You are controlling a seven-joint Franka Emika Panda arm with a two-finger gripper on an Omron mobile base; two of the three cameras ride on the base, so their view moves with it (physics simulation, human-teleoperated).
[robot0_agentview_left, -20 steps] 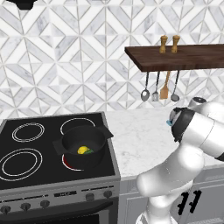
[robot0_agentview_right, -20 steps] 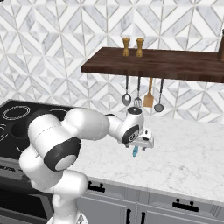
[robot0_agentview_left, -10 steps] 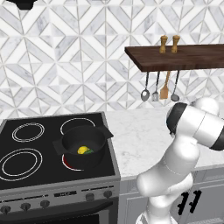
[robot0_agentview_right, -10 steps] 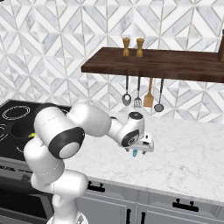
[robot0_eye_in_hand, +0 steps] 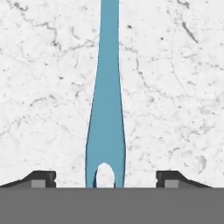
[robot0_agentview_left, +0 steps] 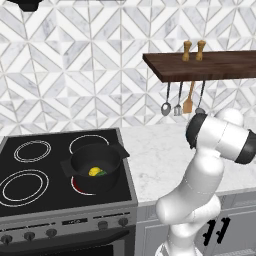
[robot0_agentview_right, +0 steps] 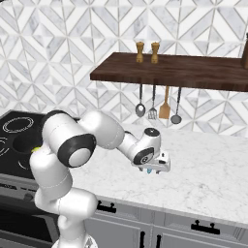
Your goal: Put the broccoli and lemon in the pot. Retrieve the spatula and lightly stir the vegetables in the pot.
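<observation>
Showing the gripper (robot0_eye_in_hand: 106,177) low over the marble counter (robot0_eye_in_hand: 175,87), the hand view has the teal spatula (robot0_eye_in_hand: 106,109) running straight up the middle of the frame, its looped handle end at the bottom between the two dark fingertips (robot0_eye_in_hand: 41,178). The jaws stand wide apart with bare marble on either side of the handle; neither fingertip touches it. In the right base view the gripper (robot0_agentview_right: 154,169) sits at centre frame, pointing down at the counter (robot0_agentview_right: 208,164), with open marble stretching to the right and toward the wall. Above it a wooden shelf (robot0_agentview_right: 193,72) carries hanging utensils (robot0_agentview_right: 154,104), well clear of the hand. Compared with one second ago, the arm has folded lower over the counter and the fingers have begun to draw inward. The left base view adds what the others lack: the black pot (robot0_agentview_left: 95,167) on the stove (robot0_agentview_left: 30,175), at lower left of the frame, with the lemon (robot0_agentview_left: 94,171) and the broccoli (robot0_agentview_left: 102,173) lying touching inside it. There the arm's own elbow hides the hand.
</observation>
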